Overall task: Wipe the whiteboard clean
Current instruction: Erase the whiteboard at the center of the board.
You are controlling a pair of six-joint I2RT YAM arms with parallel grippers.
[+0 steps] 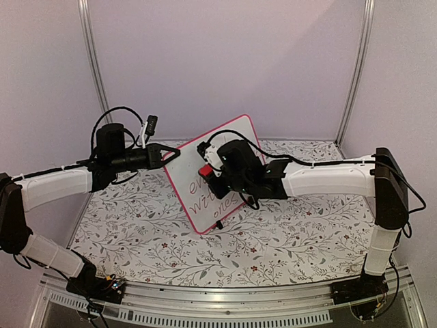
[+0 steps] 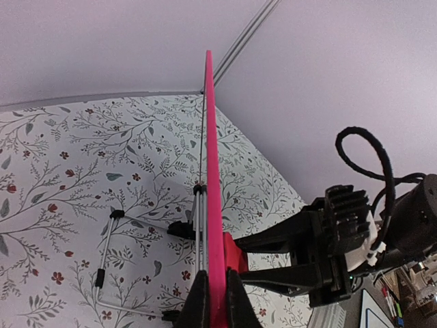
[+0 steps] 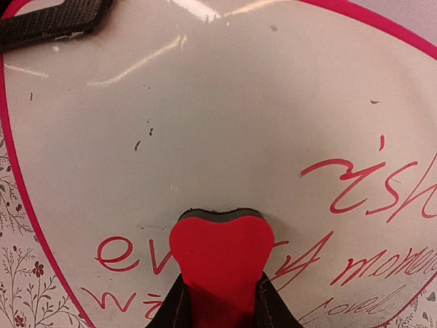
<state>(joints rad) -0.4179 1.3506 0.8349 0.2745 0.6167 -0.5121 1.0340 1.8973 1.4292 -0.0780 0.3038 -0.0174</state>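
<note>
Whiteboard (image 1: 235, 133): stands tilted on floral tabletop (image 1: 136, 239), red writing on lower part | Left end effector (image 2: 213, 304): clenched on frame edge, likely steadying it | Right end effector (image 3: 218, 301): grasping red eraser (image 3: 220, 249), pressed against the writing for wiping

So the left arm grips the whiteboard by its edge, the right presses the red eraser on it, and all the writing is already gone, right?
Not quite: the writing isn't gone. The right wrist view shows red handwriting across the lower whiteboard, around the red eraser. The rest holds: the left fingers clamp its edge, the right fingers press the eraser on it.
</note>
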